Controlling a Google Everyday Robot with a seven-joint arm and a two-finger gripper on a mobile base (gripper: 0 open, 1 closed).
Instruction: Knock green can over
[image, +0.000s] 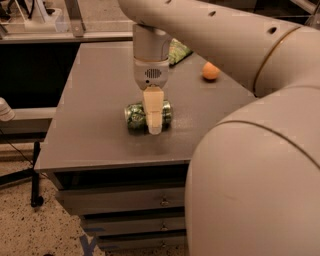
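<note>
On grey table (95, 135): green can (134, 116) on its side, print unreadable; claw (154, 125) in front, opening indiscernible.

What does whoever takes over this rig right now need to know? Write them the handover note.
Tool: low over the grey table, in front of the green can in this view; contact cannot be told.
Green can: lying on its side near the table's middle.
Done: the can is down, so the knock-over looks complete.
Left: probably only lifting the tool clear.
An orange object and a green bag sit farther back.
</note>
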